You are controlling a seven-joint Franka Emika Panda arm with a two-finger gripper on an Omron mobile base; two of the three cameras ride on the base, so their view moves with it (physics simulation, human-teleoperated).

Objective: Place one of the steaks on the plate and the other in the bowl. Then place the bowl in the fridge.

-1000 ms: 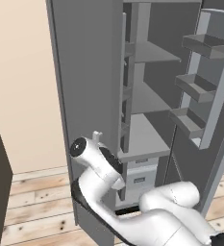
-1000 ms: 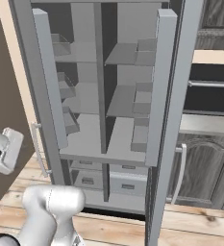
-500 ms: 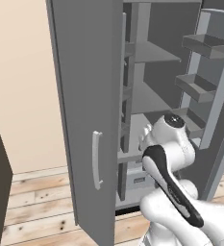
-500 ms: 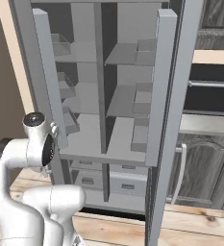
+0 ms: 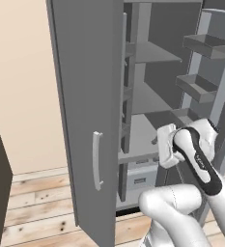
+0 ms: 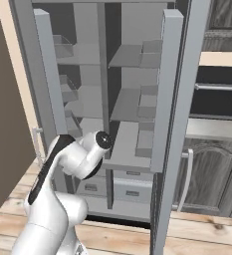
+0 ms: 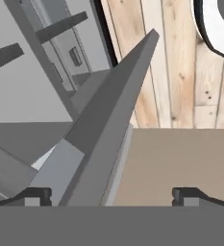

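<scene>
pincer (image 7: 111, 194) spread wide, dark tips far apart at the bottom of the hand view, nothing between them. pointing sideways at the edge of the open left grey door (image 7: 108, 120). white hand sitting low in front of the tall plain grey fridge (image 5: 147, 106), near the lower shelf (image 5: 143, 135). both doors swung wide open, slim light vertical handle (image 5: 97, 160) on the left door's outer face, grey racks (image 5: 208, 46) on the inside of the right door, grey shelves bare inside (drawers (image 6: 127, 187) below them). dark wood-grain cabinets (image 6: 212, 174) off to the right in the right base view. no steak, white plate or reddish-brown bowl to be seen in any of this, so no telling where they lie. judging by that: fridge opened, hand empty, the door part likely still in hand. next move probably calls for taking the hand to the inner side of the open left door and shifting it.
</scene>
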